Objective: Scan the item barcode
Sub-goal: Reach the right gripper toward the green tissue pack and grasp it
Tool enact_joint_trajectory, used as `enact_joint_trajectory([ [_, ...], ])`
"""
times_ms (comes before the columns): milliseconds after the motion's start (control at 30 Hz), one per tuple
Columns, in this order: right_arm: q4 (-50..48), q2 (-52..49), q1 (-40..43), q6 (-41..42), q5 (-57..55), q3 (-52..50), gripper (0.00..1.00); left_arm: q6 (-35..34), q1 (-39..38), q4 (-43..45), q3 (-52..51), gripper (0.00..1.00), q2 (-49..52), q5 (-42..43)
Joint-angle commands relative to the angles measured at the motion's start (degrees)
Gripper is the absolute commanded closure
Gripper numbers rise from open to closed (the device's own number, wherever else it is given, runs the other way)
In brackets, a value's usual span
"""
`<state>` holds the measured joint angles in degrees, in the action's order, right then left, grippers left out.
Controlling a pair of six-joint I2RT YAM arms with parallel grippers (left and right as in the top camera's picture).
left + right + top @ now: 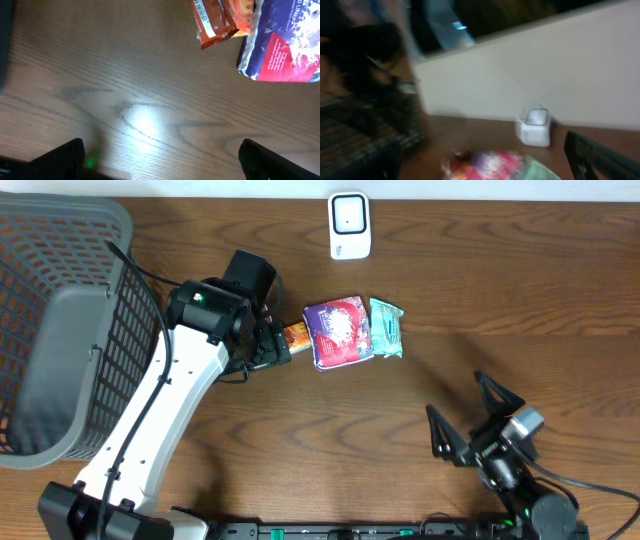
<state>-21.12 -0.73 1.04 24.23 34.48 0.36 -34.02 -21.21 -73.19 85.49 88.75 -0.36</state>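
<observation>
A crinkly orange packet [296, 335] and a glossy purple pack [338, 332] lie on the grained desk [300, 440]. The left fingers [65, 159] and right fingers [443, 437] gape wide, empty.

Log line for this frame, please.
stage: pre-grasp | left tool: open, empty, beside orange packet | right tool: open, empty, away from items | scanner: no item held to it

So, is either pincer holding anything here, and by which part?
Nothing is held. The left pincer hangs open over the table near the orange packet; the right pincer stands open, well apart from it.
</observation>
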Motion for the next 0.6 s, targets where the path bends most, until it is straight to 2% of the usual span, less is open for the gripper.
enact_joint_trajectory([
  [0, -8.76, 0.35, 0.37, 11.87, 6.73, -0.04, 0.01, 0.98, 0.04, -0.31, -0.35, 0.02, 0.37, -0.33],
  [167, -25.40, 0.35, 0.37, 14.51, -3.45, 0.68, 0.01, 0.96, 0.04, -0.31, -0.35, 0.02, 0.37, -0.33],
  [267, -26.18, 0.22, 0.37, 13.33, -7.69, 4.79, 0.01, 0.98, 0.04, -0.31, -0.35, 0.02, 0.37, -0.33],
  [367, -17.46, -1.64, 0.37, 5.09, -6.19, 12.57, 0.01, 0.98, 0.04, -0.31, -0.35, 0.02, 0.37, -0.33],
  [567, 16.48, -12.94, 0.37, -13.35, -2.67, 33.14, 0.01, 0.98, 0.04, -0.31, -0.35, 0.02, 0.37, -0.33],
])
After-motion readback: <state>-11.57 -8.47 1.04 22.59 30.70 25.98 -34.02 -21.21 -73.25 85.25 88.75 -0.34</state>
